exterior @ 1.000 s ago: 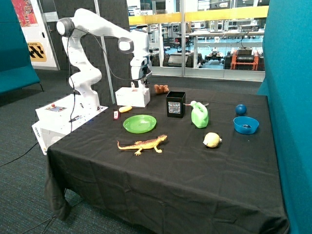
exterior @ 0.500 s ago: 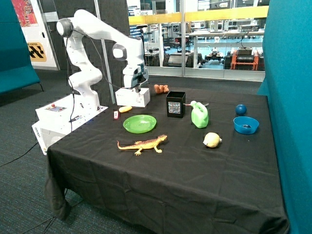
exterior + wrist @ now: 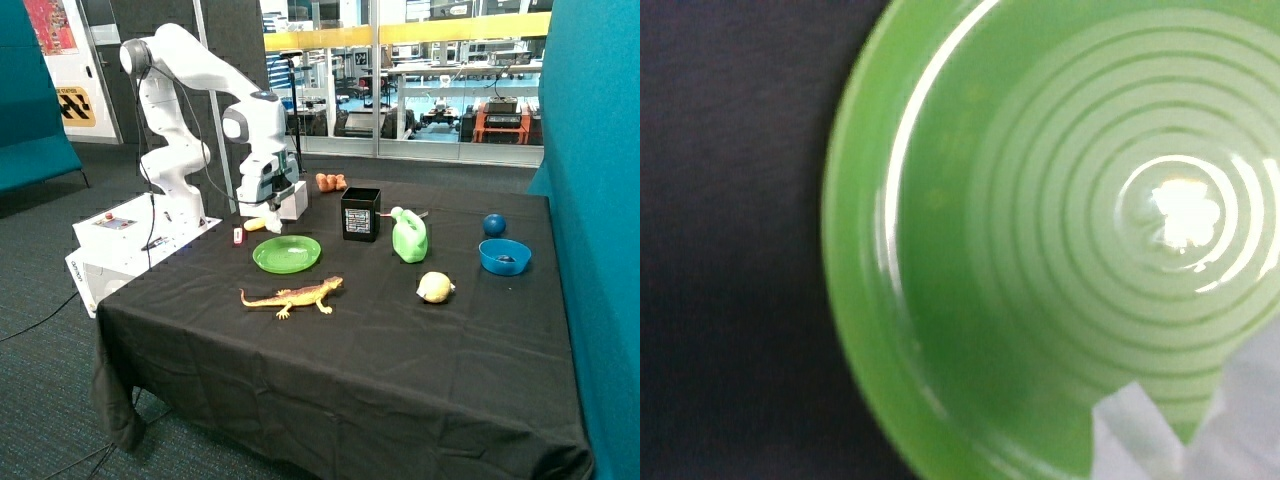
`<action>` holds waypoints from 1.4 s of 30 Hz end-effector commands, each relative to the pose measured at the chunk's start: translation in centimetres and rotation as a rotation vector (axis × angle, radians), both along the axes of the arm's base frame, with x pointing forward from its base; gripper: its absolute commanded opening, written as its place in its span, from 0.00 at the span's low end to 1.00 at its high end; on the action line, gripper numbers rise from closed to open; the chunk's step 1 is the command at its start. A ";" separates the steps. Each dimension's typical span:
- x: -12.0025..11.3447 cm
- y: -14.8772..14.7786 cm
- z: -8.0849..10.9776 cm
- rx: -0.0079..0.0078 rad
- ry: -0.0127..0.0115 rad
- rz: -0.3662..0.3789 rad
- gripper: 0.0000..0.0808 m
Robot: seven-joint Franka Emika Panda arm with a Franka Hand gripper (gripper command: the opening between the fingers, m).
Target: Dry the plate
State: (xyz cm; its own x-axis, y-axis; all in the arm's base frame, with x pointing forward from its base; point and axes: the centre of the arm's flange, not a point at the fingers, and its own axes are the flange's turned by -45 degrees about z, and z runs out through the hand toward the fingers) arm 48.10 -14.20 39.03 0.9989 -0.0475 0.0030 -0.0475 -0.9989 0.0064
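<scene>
We find the green plate [image 3: 287,253] lying flat on the black tablecloth [image 3: 380,340], toward the back of the table on the side where the robot's base stands, just beyond the toy lizard [image 3: 293,295] and near the white box [image 3: 274,198] at the back edge. Our gripper [image 3: 262,208] hangs above the plate's back rim, beside a small yellow object [image 3: 257,224]. In the wrist view the plate [image 3: 1040,250] fills most of the frame, its ringed centre shining, with something pale and white [image 3: 1185,435] showing at one corner; we take it for a cloth or tissue held in the hand, but we cannot tell whether the fingers are apart or clamped. We judge the drying barely begun at best: the hand is over the plate, no wiping contact shows, and the whole wipe seems left to do.
</scene>
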 end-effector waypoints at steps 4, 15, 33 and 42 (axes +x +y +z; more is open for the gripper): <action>1.4 -2.4 -2.9 0.0065 0.0027 -0.003 0.00; 1.0 -2.7 -8.0 0.0064 0.0028 0.047 0.00; -1.1 3.4 -9.9 0.0062 0.0032 0.170 0.00; 0.7 4.5 -10.2 0.0062 0.0033 0.184 0.00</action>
State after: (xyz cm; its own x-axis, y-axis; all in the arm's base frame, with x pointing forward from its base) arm 47.82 -11.55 29.31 0.9934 0.1143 -0.0011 0.1143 -0.9934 -0.0047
